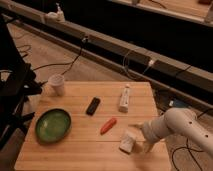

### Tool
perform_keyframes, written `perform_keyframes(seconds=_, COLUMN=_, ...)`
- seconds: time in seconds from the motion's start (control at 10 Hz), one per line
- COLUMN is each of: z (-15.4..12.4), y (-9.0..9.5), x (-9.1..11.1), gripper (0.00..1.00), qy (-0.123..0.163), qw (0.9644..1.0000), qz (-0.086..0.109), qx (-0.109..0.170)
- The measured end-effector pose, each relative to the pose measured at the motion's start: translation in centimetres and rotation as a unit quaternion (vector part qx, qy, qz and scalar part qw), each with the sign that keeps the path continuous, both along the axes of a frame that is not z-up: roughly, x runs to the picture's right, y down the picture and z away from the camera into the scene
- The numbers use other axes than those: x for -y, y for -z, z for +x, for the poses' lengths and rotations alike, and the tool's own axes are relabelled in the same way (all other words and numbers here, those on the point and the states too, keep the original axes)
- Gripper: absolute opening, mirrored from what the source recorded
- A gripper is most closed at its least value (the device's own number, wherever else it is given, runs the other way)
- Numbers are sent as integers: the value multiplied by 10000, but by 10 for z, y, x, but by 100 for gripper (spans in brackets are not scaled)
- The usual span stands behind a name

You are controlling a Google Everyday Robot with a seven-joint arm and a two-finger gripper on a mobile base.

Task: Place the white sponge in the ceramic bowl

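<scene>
— While the gripper (142,141) hovers low over the table's right side: which step?
— Reach, I judge. Small flat white sponge (128,142) lies just beside the jaws; they are open. Next: grasp, lift, carry to the glossy green ceramic bowl (52,125), well apart beyond the sponge.
</scene>
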State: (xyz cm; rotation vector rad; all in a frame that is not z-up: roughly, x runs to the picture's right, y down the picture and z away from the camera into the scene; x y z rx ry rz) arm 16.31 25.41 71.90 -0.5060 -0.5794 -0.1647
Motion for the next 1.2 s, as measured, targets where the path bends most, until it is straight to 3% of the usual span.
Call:
perform_keyframes(seconds=0.4, z=11, y=-31, x=-2, gripper=80, qy=6, qw=9994, qz=250, qx=-233)
perform_keyframes(seconds=0.7, z=1, y=-43, x=-11, gripper=80, qy=80, qw=9996, qz=256, qx=-64)
perform_keyframes(seconds=0.9, z=-12, y=-46, x=-19, gripper=80, qy=127, qw=9997, qz=160, qx=149)
perform_keyframes(seconds=1.2, z=-37, y=-52, x=-28, gripper=78, qy=214, qw=9980, qz=-150, qx=578)
